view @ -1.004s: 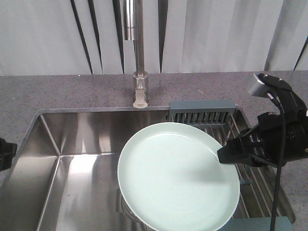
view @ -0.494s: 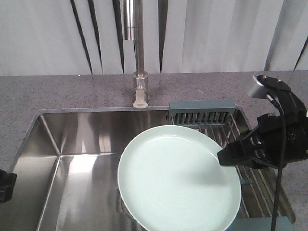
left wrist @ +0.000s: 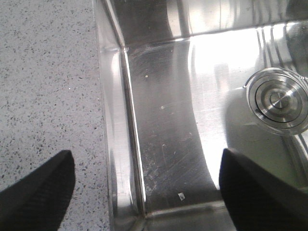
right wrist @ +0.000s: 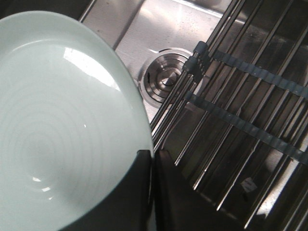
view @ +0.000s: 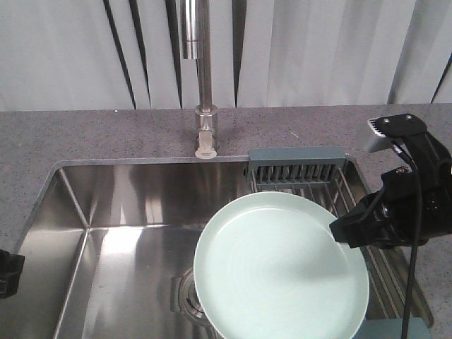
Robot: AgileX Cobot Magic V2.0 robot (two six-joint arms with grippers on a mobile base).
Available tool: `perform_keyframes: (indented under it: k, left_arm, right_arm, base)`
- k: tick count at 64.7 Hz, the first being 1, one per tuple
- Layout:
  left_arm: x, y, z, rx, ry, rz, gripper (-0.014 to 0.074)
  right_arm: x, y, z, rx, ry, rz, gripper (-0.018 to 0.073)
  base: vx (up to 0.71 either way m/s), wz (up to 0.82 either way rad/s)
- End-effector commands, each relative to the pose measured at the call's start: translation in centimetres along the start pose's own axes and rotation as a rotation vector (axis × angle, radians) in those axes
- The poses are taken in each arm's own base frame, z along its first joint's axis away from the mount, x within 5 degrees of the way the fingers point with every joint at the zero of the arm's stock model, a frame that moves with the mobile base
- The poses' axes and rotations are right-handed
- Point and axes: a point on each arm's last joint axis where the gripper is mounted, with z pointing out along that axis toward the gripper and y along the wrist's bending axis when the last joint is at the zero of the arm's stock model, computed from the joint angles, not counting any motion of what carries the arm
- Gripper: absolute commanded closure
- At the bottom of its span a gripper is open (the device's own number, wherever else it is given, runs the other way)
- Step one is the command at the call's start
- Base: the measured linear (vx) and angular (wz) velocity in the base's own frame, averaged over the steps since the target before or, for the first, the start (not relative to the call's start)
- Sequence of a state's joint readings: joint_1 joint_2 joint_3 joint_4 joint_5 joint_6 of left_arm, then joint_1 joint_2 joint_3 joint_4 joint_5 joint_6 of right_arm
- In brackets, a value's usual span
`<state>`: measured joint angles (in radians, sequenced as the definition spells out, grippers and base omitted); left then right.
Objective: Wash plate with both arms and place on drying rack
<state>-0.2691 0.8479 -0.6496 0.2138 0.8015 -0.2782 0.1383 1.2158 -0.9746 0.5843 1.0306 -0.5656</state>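
One plate [view: 282, 268] over sink [view: 106, 212], rim clenched in jaws of right arm [view: 431, 212], beside drying rack [view: 296, 168]. Left arm [view: 8, 274] jaws spread, empty, above sink edge.

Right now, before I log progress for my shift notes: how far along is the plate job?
Done: the plate is lifted, pinched at its rim by the right gripper. In hand: it hangs over the sink, beside the drying rack. Whether it was washed, I cannot tell. Remaining: setting it on the rack; the left gripper is open and empty.
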Motion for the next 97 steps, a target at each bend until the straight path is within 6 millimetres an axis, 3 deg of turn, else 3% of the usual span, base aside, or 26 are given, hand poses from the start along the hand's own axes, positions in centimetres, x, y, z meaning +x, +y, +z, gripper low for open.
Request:
perform_keyframes:
  k: [1,11,25,50,61,74,87,97]
  left_arm:
    - [-1.1,-0.1,-0.7,0.013,-0.087,-0.003,0.0011]
    - [-1.1,-0.1,-0.7,0.013,-0.087,-0.003,0.0011]
    - [-1.1,-0.1,-0.7,0.013,-0.087,-0.003,0.0011]
    - [-1.1,-0.1,-0.7,0.013,-0.087,-0.003,0.0011]
    - [-1.1,-0.1,-0.7,0.013,-0.087,-0.003,0.0011]
    - [-1.1,-0.1,-0.7,0.013,-0.087,-0.003,0.0011]
    - [-1.1,-0.1,-0.7,0.013,-0.087,-0.003,0.0011]
    - [-1.1,-0.1,-0.7,0.013,-0.087,-0.003,0.0011]
  right_arm:
    - [-0.7,0.5,-1.2,0.022,-0.063,-0.037,0.0562]
    - [-0.6,0.3,-1.1,0.06,-0.051,-0.072,0.0562]
    - [-2.0,3.1,1.3,0.006,-0.06,-0.154,0.0562]
    - [-9.5,5.3,5.8,-0.043,-0.065,-0.225,0.0562]
    - [-13.0,4.6,8.0,-0.034,-0.085,-0.235,0.0561]
    - [-16.5,2.0,7.8,0.025,-0.149,-0.201,0.0561]
    - [-16.6,-1.1,6.2,0.075,-0.154,-0.124,0.0561]
    - [-15.6,-1.9,5.0,0.109,-0.158,-0.109,0.0561]
  base:
    - [0.0,0.0]
    - [0.0,0.0]
    - [0.0,0.0]
    - [0.0,0.0]
    - [0.0,0.0]
    - [0.0,0.0]
    - [0.0,0.0]
    - [0.0,0.0]
